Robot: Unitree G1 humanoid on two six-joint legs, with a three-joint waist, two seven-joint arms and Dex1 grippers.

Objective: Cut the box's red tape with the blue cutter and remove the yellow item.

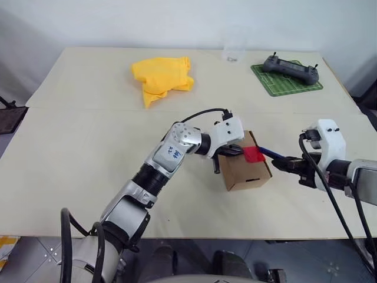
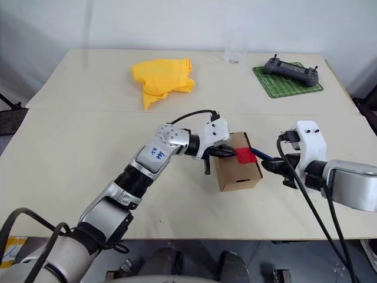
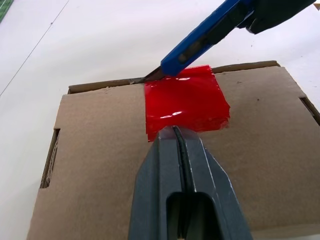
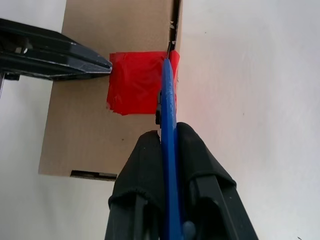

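At the table's near middle sits the box (image 1: 247,168); the blue cutter (image 3: 200,42) tip meets the red tape (image 3: 186,102) edge. Right gripper (image 4: 170,150) clamps the cutter; left gripper (image 3: 177,137), fingers together, presses the lid. Pushing hard could slide the box or skid the blade.

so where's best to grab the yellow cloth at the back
Take the yellow cloth at the bunched folds in its middle, coming straight down from above. It lies crumpled and flat on the table, so raised folds give a pincer something to pinch.
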